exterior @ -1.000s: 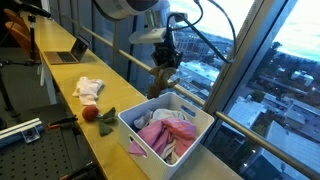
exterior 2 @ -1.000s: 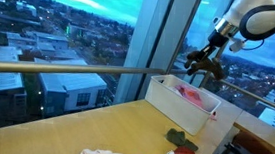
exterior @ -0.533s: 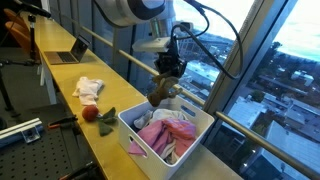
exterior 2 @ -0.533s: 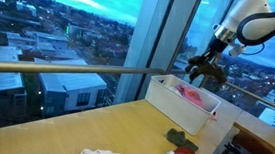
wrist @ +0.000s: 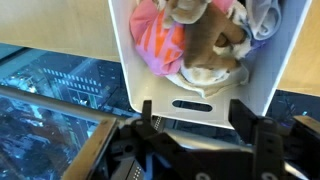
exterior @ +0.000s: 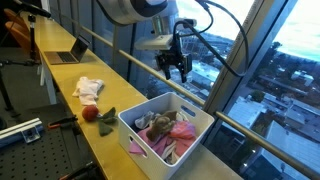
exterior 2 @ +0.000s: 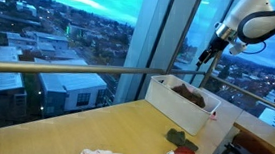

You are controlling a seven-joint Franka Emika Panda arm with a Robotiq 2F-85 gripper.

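White bin point(exterior: 195, 140) on worktop point(exterior: 100, 135) | holds pink cloth point(wrist: 160, 40), brown plush point(wrist: 215, 45), grey cloth point(wrist: 262, 18) | pincer point(exterior: 176, 72) above, spread wide, empty

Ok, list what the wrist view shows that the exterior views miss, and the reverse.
Only the wrist view: orange stripes on the pink cloth and a lilac cloth inside the white bin. Only in an exterior view: the white cloth, the red round object and the laptop on the wooden table. Both: the bin, the brown plush toy in it, and the open, empty pincer above it.
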